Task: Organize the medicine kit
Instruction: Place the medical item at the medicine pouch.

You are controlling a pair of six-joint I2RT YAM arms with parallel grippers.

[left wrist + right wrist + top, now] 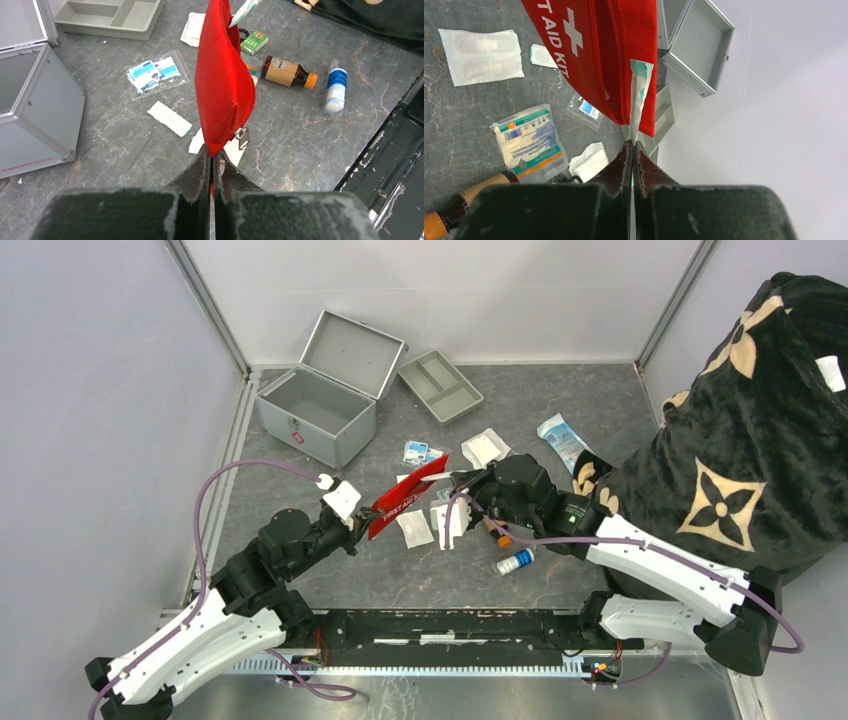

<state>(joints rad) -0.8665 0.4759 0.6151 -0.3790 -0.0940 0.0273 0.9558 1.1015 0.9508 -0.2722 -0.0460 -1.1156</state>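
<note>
Left gripper: closed tight on the lower corner of a red fabric first-aid pouch, which is held off the table.
Right gripper: pinched shut on a thin white-and-teal packet at the pouch's open edge.
Medicine kit: boxy silver-grey metal case, lid raised, at the far-left corner.
Open room: bare grey table is seen between the case and the left arm.

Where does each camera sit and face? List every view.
Top external: above and behind the arms, looking down at the table; both arms, left gripper and right gripper show.
Left wrist: on the left arm, looking along its gripper at the red pouch.
Right wrist: on the right arm, looking along its gripper at a white packet.
Shared: all three show the red pouch and medicine kit.
</note>
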